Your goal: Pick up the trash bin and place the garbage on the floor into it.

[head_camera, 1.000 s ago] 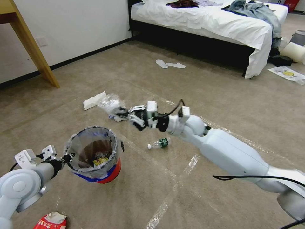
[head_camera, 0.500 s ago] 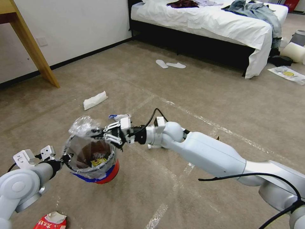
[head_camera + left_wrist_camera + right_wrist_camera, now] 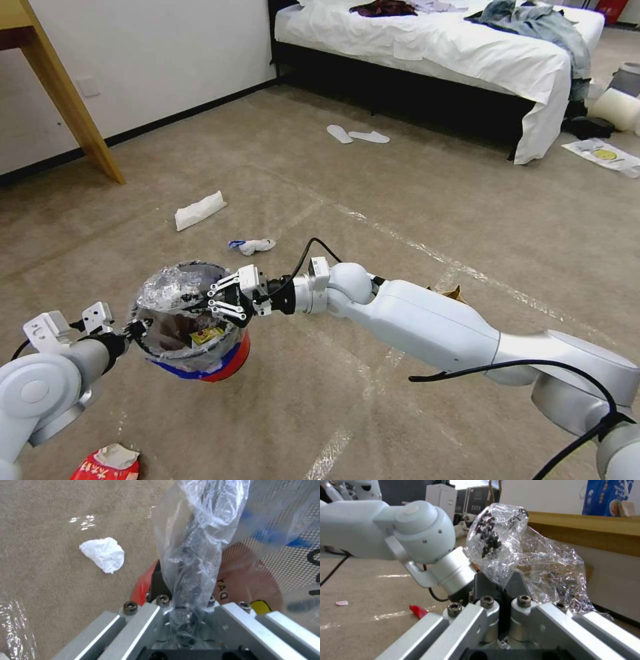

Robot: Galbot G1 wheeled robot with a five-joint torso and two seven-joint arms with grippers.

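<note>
The left gripper (image 3: 137,328) holds the trash bin (image 3: 200,357) up by its rim; the right gripper (image 3: 215,303), jaws pinching crinkly plastic (image 3: 167,290), hangs over it. A tissue (image 3: 199,210), scrap (image 3: 252,246) and red wrapper (image 3: 107,465) lie on the floor (image 3: 413,200).

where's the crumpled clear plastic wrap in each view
Head view: crumpled clear plastic wrap over the trash bin mouth, in the right gripper.
Left wrist view: cannot tell it from the bin's bag.
Right wrist view: centre, pinched in the jaws.
Shared landmark: left arm, holding the bin.
</note>
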